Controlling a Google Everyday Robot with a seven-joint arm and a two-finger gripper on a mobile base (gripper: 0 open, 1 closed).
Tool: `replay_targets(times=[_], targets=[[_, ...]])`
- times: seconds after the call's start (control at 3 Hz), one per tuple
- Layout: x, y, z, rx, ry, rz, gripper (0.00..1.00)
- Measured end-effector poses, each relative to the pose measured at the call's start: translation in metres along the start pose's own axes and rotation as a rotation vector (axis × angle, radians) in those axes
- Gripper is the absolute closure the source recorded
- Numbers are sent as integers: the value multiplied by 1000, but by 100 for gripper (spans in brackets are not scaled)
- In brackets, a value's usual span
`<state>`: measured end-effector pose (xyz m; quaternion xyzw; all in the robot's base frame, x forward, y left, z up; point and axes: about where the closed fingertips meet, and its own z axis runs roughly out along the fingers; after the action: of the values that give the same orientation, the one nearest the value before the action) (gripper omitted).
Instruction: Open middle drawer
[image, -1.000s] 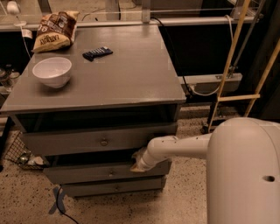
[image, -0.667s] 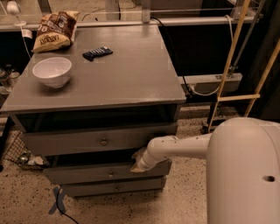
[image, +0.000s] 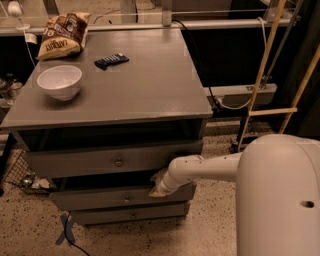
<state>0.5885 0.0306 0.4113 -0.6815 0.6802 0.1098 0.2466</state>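
The grey cabinet has three drawer fronts stacked one above another. The middle drawer (image: 95, 199) has a medium-height grey front with a small round knob (image: 127, 198) at its centre. A dark gap shows above its front. My gripper (image: 159, 188) is at the end of the white arm. It sits at the top edge of the middle drawer's front, right of the knob and just under the drawer above. The gripper's tip is partly hidden in the dark gap.
The taller drawer (image: 75, 161) with a larger knob (image: 119, 162) is above, and the slim drawer (image: 100, 216) is below. On the cabinet top (image: 150, 85) are a white bowl (image: 59, 81), a chip bag (image: 61, 35) and a dark bar (image: 111, 60). Wooden poles (image: 265, 60) stand at the right.
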Motion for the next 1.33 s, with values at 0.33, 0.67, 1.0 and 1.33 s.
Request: replay_targets(times=[0.33, 0.67, 1.0, 1.33], targets=[[0, 0, 0, 0, 0, 0, 100], [0, 0, 0, 0, 0, 0, 100], [0, 0, 0, 0, 0, 0, 100], [0, 0, 0, 0, 0, 0, 100]])
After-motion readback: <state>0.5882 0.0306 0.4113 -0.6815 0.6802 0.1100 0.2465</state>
